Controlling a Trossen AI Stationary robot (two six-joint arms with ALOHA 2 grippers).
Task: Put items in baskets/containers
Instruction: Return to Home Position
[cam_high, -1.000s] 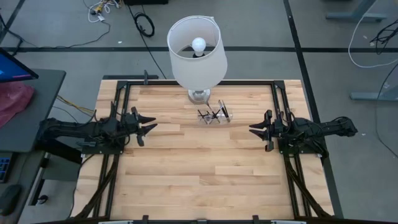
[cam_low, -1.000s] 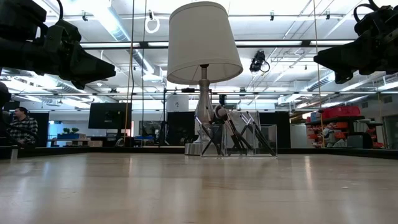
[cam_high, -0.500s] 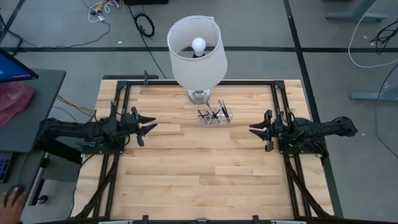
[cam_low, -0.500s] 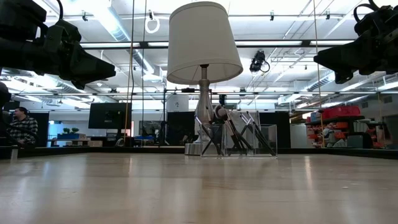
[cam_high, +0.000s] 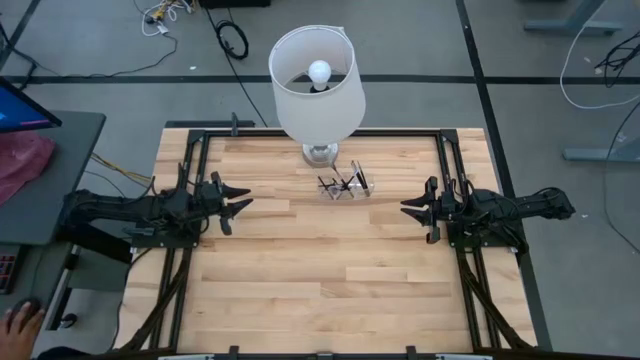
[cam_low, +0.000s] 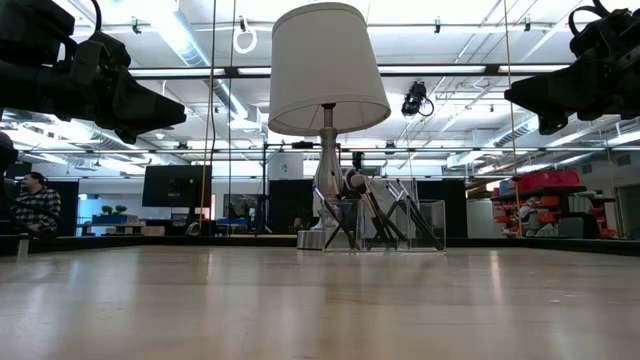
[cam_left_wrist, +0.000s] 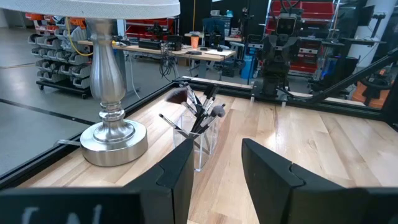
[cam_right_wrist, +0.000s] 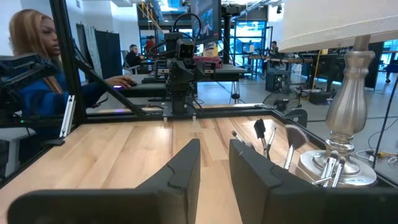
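Two pairs of fingers, spread and empty: the left gripper (cam_high: 238, 203) hangs at 9 o'clock of the wooden table (cam_high: 320, 290), the right gripper (cam_high: 410, 208) at 3 o'clock, both raised above the surface. Makeup brushes (cam_high: 336, 185) lean inside the clear plastic box (cam_high: 359, 181) toward 12 o'clock, well apart from both grippers. Just beside the box, at its 11 o'clock, stands the lamp (cam_high: 317, 75).
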